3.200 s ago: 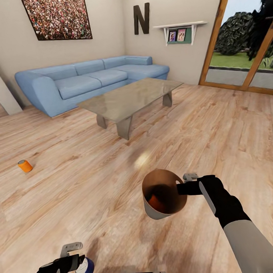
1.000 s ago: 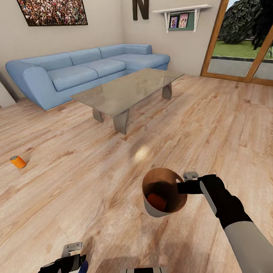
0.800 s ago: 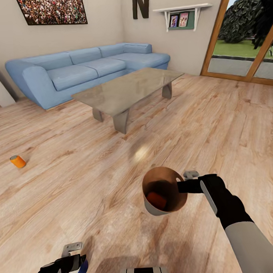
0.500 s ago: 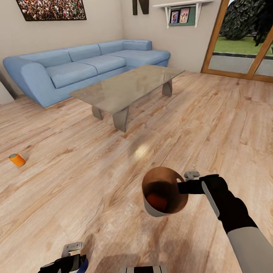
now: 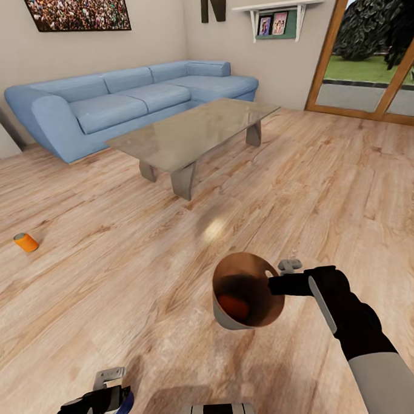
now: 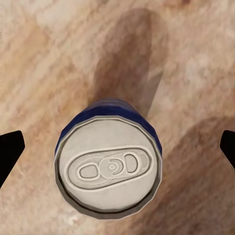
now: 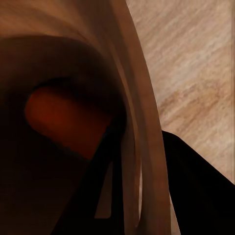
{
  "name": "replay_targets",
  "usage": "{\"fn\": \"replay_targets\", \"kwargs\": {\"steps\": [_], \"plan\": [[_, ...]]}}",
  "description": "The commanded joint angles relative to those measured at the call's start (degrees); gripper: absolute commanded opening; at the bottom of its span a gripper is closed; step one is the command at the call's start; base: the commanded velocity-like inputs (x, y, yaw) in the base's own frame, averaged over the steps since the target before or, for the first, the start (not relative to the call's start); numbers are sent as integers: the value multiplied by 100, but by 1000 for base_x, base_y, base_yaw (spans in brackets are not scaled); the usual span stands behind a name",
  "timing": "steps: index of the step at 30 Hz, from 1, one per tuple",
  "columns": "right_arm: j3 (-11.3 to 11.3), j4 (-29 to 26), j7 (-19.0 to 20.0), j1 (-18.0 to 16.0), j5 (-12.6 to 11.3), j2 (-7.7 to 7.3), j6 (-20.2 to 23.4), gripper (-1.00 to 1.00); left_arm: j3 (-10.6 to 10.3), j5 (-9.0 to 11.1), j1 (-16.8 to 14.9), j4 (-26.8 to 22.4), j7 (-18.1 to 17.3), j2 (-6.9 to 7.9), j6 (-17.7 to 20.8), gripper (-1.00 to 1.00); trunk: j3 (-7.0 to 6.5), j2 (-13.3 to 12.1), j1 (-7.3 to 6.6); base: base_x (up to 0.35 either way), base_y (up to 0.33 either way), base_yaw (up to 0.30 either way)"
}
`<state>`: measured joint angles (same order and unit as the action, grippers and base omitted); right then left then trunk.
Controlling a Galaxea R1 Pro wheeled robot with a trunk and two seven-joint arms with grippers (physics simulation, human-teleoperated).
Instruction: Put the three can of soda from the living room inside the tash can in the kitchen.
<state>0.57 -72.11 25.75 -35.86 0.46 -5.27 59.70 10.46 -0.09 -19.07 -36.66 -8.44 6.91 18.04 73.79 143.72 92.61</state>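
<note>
My right gripper (image 5: 282,277) is shut on the rim of the tash can (image 5: 220,318), holding it tilted above the wooden floor with its copper-brown inside facing me. An orange can of soda (image 5: 227,304) lies in its bottom, and in the right wrist view that can (image 7: 63,117) shows past the rim (image 7: 147,122). A dark blue can of soda (image 6: 108,169) stands upright, silver top up, between the wide-apart fingers of my left gripper (image 5: 110,391), which touch nothing. Another orange can of soda (image 5: 25,242) lies on the floor far left.
I am in the living room. A glass coffee table (image 5: 191,135) stands ahead, with the light-blue corner sofa (image 5: 123,105) behind it. Glass garden doors (image 5: 369,59) are at the right. Bare wooden floor (image 5: 126,278) stretches between me and the table.
The tash can has tipped a little further and shifted slightly left in my right gripper, and the orange can inside slid with it. The view has not moved. My left gripper stays put.
</note>
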Motion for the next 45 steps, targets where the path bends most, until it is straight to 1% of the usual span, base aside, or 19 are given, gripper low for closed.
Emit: {"fn": "replay_targets", "kwargs": {"steps": [1, 13, 22, 31, 36, 40, 45], "plan": [[3, -8, -23, 1, -178, 0, 30, -100, 0, 0, 0, 1, 0, 1, -1, 100, -1, 0, -1, 0, 0, 0], [-19, -30, -12, 7, -178, -8, 30, -100, 0, 0, 0, 1, -12, 0, 4, 100, -1, 0, -1, 0, 0, 0], [-22, -83, -9, 9, -185, -9, 30, -100, 0, 0, 0, 6, -17, -3, 7, 100, 199, 12, 23, 0, 0, 0], [-22, -150, -9, 9, -187, -11, 30, -100, 0, 0, 0, 3, -6, 1, 7, 100, 199, 12, 23, 0, 0, 0], [-22, -318, -9, 115, -187, -9, 30, -100, 0, 0, 0, 1, -1, 1, 2, 100, 199, 12, 23, 0, 0, 0], [-29, -427, 43, 154, -183, -14, 30, -100, 0, 0, 0, 1, 7, -4, 0, 100, 287, 18, 33, 0, 0, 0], [-124, -471, 164, 167, -179, -17, 30, -100, 0, 0, 0, 1, -4, -3, 0, 100, 287, 18, 33, 0, 0, 0]]}}
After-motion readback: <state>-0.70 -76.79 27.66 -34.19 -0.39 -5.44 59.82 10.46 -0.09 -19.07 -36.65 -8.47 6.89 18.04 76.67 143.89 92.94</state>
